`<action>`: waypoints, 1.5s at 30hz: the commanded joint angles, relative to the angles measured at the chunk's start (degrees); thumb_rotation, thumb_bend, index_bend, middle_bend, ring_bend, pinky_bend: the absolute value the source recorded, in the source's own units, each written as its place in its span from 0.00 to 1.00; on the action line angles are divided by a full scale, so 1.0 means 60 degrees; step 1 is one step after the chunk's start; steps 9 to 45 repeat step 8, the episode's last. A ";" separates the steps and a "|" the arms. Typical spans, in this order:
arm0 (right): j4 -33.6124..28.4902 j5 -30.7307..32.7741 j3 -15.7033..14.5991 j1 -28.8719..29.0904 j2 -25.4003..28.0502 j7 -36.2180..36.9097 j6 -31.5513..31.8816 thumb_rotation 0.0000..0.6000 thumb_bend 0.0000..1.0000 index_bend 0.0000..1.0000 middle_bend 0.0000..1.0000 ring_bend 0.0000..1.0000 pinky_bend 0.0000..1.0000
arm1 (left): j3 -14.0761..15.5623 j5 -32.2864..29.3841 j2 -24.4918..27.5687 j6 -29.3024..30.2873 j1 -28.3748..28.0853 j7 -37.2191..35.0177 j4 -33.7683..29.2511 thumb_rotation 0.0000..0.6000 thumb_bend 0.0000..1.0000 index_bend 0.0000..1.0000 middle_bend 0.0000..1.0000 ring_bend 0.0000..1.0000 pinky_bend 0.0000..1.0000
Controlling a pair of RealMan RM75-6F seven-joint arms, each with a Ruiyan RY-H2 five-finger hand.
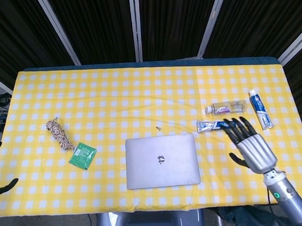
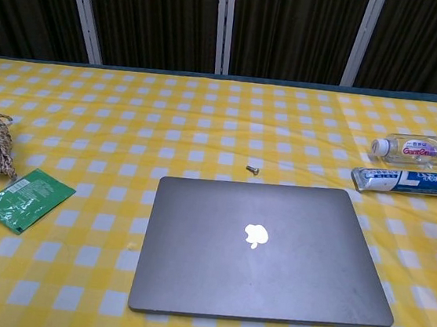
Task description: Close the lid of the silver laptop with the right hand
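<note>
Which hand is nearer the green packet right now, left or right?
Left. The left hand sits at the table's left edge, just left of and below the green packet. The right hand is open on the far side, right of the closed silver laptop.
</note>
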 commanded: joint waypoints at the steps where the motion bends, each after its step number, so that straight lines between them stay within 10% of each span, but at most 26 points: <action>1: -0.0260 0.0668 -0.0101 -0.0744 0.0172 0.0324 0.0313 1.00 0.00 0.00 0.00 0.00 0.00 | 0.0033 0.0094 0.0011 0.0056 0.0027 -0.0112 0.0025 1.00 0.00 0.00 0.00 0.00 0.00; 45: 0.0165 0.0898 -0.0114 -0.1666 -0.0124 0.0547 0.1042 1.00 0.00 0.00 0.00 0.00 0.00 | 0.0168 0.0499 0.0086 0.0297 0.0118 -0.0353 -0.0003 1.00 0.00 0.00 0.00 0.00 0.00</action>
